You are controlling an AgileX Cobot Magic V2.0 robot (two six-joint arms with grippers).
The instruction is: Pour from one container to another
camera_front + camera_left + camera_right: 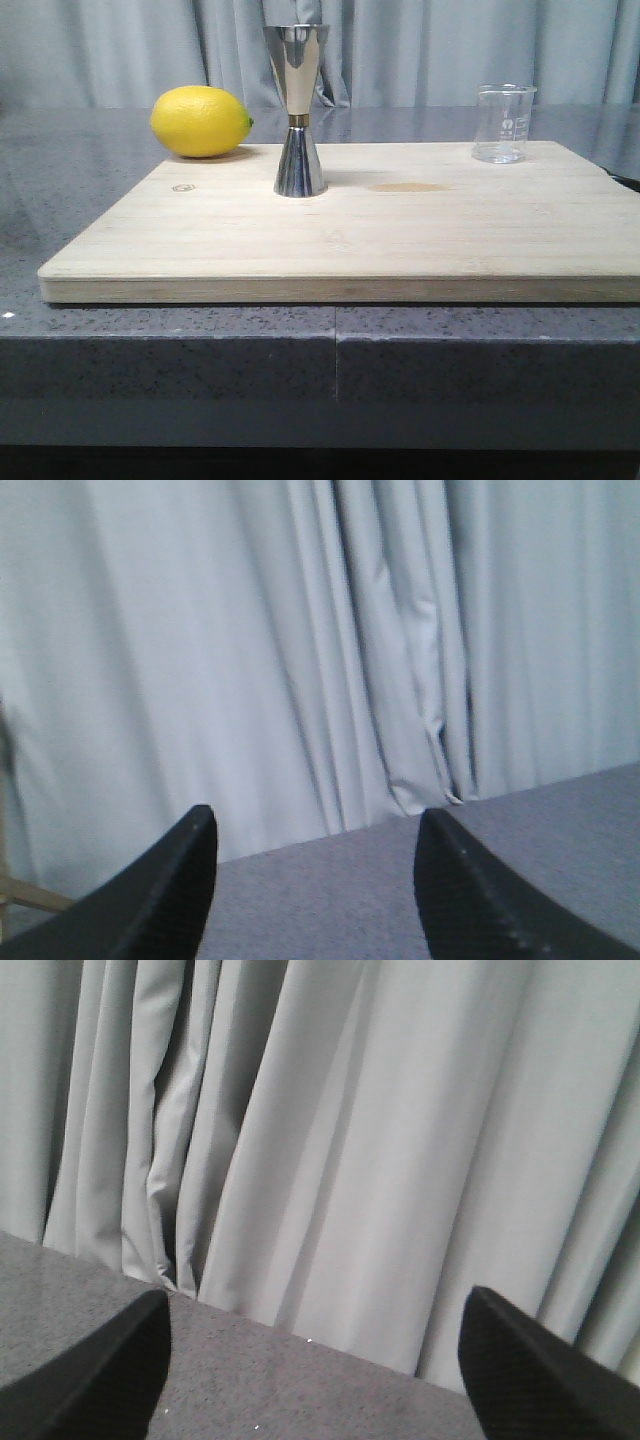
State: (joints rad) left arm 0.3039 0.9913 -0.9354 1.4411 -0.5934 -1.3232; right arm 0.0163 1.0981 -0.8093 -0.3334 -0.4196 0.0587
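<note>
Front view is showing the glass beaker (503, 123) standing upright at the upper right of the frame, on the far right part of the wooden board (350, 240). Whether anything is sitting in it is hard to make out; its clear wall and faint white marks are giving nothing away. Left of centre, the steel jigger (297, 110) is standing upright on the board, well apart from the beaker, its upper rim nearly touching the top edge of the frame, so its cup's inside is staying hidden. Between them a faint tan stain (408, 187) is lying on the wood. A lemon (200, 121) is resting at the board's far left corner, upper left of the frame. The board is lying on a grey speckled counter (170, 345), with a pale curtain (120, 50) hanging behind.

Neither arm is appearing in that view. Each wrist view is showing only curtain and counter: the left gripper (315, 890) is holding its fingers partly open on nothing, and the right gripper (315, 1370) is holding its own spread wide, also on nothing.
</note>
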